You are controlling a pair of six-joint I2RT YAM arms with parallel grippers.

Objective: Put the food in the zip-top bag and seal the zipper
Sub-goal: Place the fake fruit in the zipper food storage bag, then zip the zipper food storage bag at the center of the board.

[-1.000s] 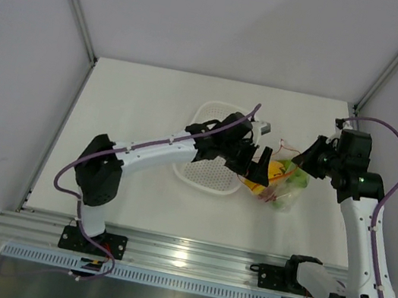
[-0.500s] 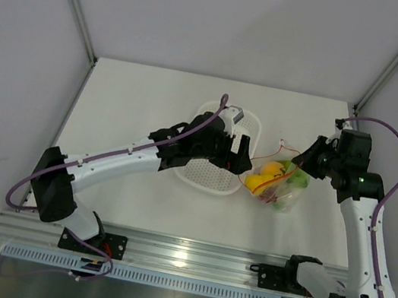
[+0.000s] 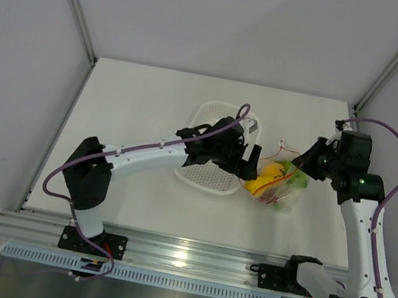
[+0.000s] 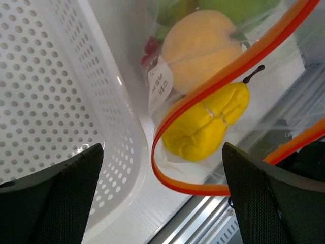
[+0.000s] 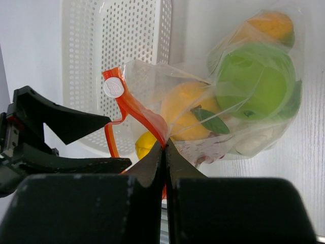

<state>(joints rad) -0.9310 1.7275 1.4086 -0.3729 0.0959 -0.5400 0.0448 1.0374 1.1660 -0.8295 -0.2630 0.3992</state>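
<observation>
The clear zip-top bag (image 3: 279, 183) lies right of the basket and holds the food: a green apple (image 5: 256, 81), an orange-yellow mango (image 5: 185, 109), a yellow pear-shaped fruit (image 4: 203, 127) and an orange fruit (image 5: 271, 25). Its orange-red zipper (image 4: 238, 66) curves open around the mouth. My right gripper (image 5: 165, 146) is shut on the bag's zipper edge and holds it up. At the bag's mouth my left gripper (image 3: 247, 162) is open, its fingers (image 4: 274, 198) wide apart on either side of the zipper loop, with nothing held.
The white perforated basket (image 3: 203, 169) sits just left of the bag, under my left wrist, and shows no food inside (image 4: 51, 91). An aluminium rail (image 3: 180, 257) runs along the table's near edge.
My left gripper pulled back from the bag over the basket, then returned toward the bag's mouth. The right gripper has kept its hold on the zipper edge.
</observation>
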